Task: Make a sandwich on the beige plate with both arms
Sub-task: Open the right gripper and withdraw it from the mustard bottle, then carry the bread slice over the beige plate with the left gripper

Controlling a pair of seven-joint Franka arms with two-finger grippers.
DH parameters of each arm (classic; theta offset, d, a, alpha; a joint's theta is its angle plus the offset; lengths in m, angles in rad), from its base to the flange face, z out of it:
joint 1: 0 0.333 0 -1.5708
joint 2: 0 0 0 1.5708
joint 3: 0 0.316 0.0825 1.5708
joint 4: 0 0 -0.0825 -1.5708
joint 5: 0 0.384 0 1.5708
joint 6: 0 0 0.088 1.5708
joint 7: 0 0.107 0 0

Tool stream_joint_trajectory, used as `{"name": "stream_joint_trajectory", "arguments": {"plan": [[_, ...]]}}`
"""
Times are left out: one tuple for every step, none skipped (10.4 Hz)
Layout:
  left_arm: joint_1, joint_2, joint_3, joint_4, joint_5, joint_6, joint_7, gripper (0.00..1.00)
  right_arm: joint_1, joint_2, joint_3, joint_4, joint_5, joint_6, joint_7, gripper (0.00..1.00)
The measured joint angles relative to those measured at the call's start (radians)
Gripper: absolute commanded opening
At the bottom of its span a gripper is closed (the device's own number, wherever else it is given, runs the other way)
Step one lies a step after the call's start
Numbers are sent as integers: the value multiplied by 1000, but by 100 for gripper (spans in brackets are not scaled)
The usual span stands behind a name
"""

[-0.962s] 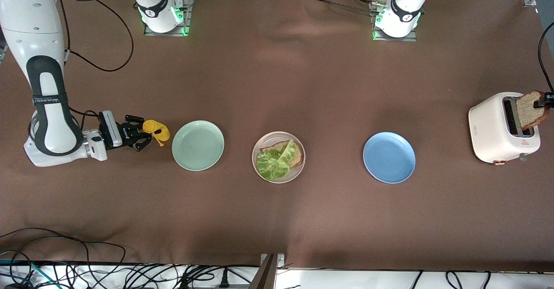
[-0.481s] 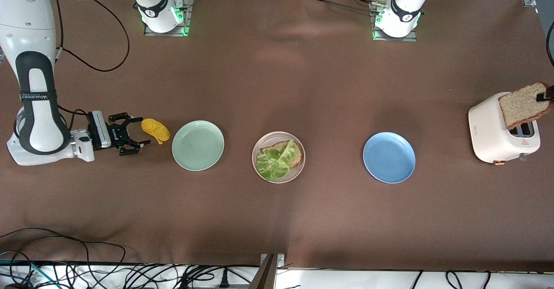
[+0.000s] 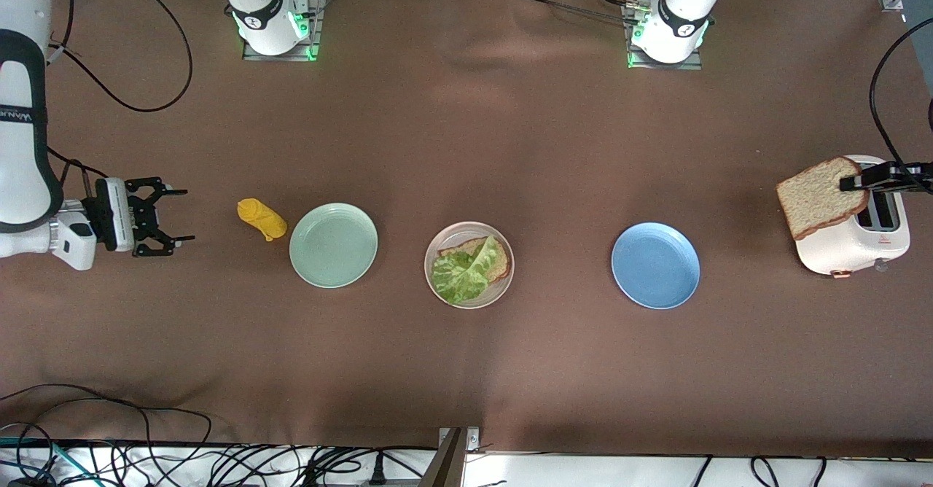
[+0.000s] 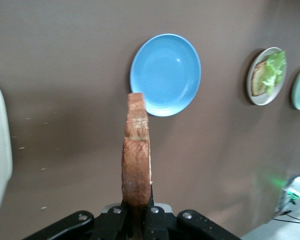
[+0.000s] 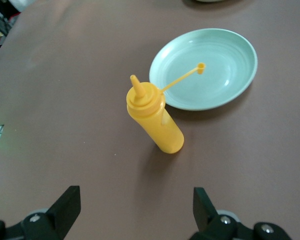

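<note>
The beige plate sits mid-table with one brown bread slice and a green lettuce leaf on it; it also shows in the left wrist view. My left gripper is shut on a second bread slice, held in the air over the white toaster; the slice shows edge-on in the left wrist view. My right gripper is open and empty over the table at the right arm's end, apart from the yellow squeeze bottle.
A mint-green plate lies beside the upright yellow bottle, its cap off on a tether. A blue plate lies between the beige plate and the toaster. Cables run along the table's near edge.
My right gripper let go of the yellow bottle and drew back toward the right arm's end. My left gripper lifted the bread slice out of the toaster and carried it toward the blue plate.
</note>
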Motion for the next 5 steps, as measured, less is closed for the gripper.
{"name": "stream_joint_trajectory", "arguments": {"plan": [[-13, 16, 0, -2, -44, -1, -27, 0, 6, -33, 1, 0, -35, 17, 111, 100], [-42, 27, -1, -2, -79, -1, -72, 0, 20, -72, 3, -1, -82, 42, 245, 100], [-84, 32, -3, -3, -124, -1, -124, 0, 46, -110, 3, -2, -125, 52, 370, 100], [-133, 38, -4, -3, -163, 3, -168, 0, 76, -138, 1, -4, -155, 62, 484, 100], [-188, 47, -5, -3, -181, 23, -210, 0, 106, -158, -4, -5, -182, 82, 599, 100]]}}
